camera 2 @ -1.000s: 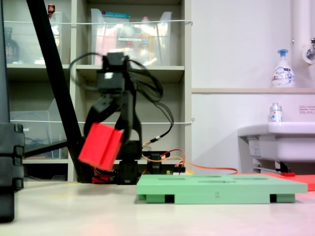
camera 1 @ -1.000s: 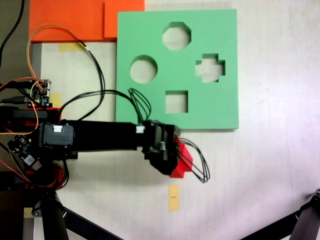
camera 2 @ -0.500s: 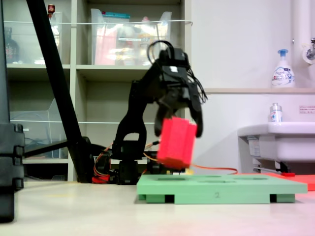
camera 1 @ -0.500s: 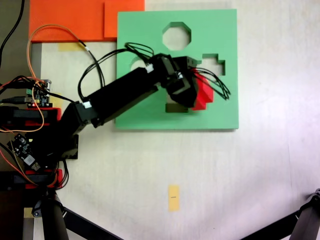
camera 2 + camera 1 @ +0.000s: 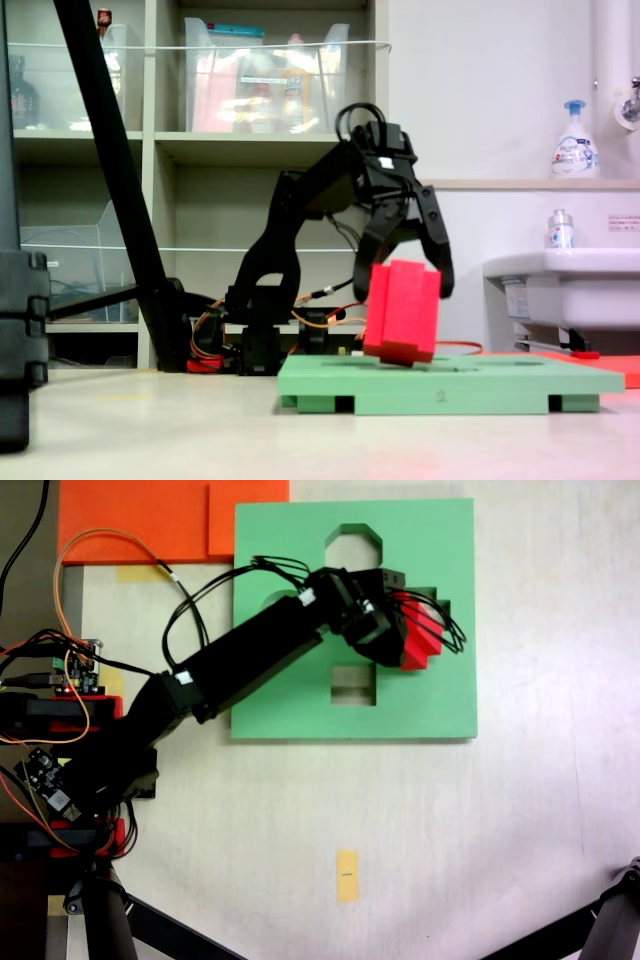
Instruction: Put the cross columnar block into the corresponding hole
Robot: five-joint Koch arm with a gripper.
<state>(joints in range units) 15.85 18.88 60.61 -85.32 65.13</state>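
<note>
The pale table (image 5: 520, 810) carries everything, and on it the flat green foam board (image 5: 290, 705) lies toward the first exterior view's top, with an orange sheet (image 5: 130, 520) at its upper-left corner. My black arm (image 5: 240, 665) reaches from its base at the first exterior view's left, slanting up and across the board. It covers the round cutout, while the octagonal cutout (image 5: 352, 540) shows only in part and the square cutout (image 5: 352, 685) in full.

My end effector (image 5: 408, 262) is closed on the cross columnar block (image 5: 402, 310), a finger down each side of it. In the second exterior view the red block hangs nearly upright, leaning slightly, its lower end at or just above the board's top surface; I cannot tell whether it touches.

In the first exterior view the block (image 5: 417, 635) sits over the corresponding hole (image 5: 441, 608), hiding most of it; only a corner of the plus-shaped cutout shows at the block's upper right. A small yellow tape piece (image 5: 347, 876) lies well apart on the table.
</note>
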